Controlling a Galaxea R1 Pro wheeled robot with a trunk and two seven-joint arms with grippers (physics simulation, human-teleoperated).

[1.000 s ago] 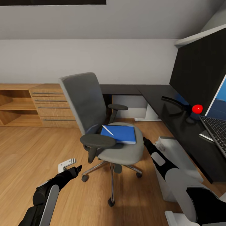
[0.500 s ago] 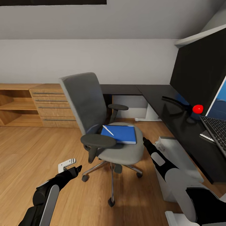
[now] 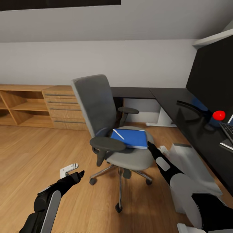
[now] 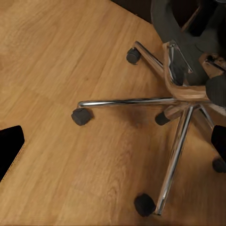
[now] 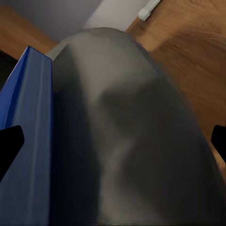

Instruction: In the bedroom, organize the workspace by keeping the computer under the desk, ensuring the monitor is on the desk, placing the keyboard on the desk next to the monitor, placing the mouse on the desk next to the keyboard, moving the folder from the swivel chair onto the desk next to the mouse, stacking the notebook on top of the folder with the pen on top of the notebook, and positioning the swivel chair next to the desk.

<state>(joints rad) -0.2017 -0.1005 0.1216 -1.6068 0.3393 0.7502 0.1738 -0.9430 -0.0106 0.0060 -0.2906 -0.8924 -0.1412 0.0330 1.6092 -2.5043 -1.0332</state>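
The folder (image 3: pixel 129 138) lies flat on the chair (image 3: pixel 124 153) seat, with the pen (image 3: pixel 118 134) resting across its far-left corner. We cannot make out a notebook. The folder transfer is therefore not done, and the stacking steps wait on it.

On the desk (image 3: pixel 174 100) we see the monitor (image 3: pixel 215 81) standing with a red ball in front of it, and one end of the keyboard (image 3: pixel 228 129) just beside it. The computer (image 3: pixel 191 168) stands on the floor (image 3: pixel 35 152) at the desk's front edge. We cannot tell whether it sits fully under the top. No mouse is identifiable.

The right gripper (image 3: pixel 149 145) sits at the seat's front edge, just beside the folder. In the right wrist view its fingertips (image 5: pixel 10 143) show at opposite borders, so the jaws are spread wide with nothing between them. The left gripper (image 3: pixel 79 174) hangs low over bare floor, near the chair's star base (image 4: pixel 181 101). We cannot tell its jaw state.

We judge the next move to be a pinch on the folder's near edge. The thin folder overhangs little, and the armrest (image 3: pixel 107 144) bounds the left side. Desk surface left of the monitor is open for placement.
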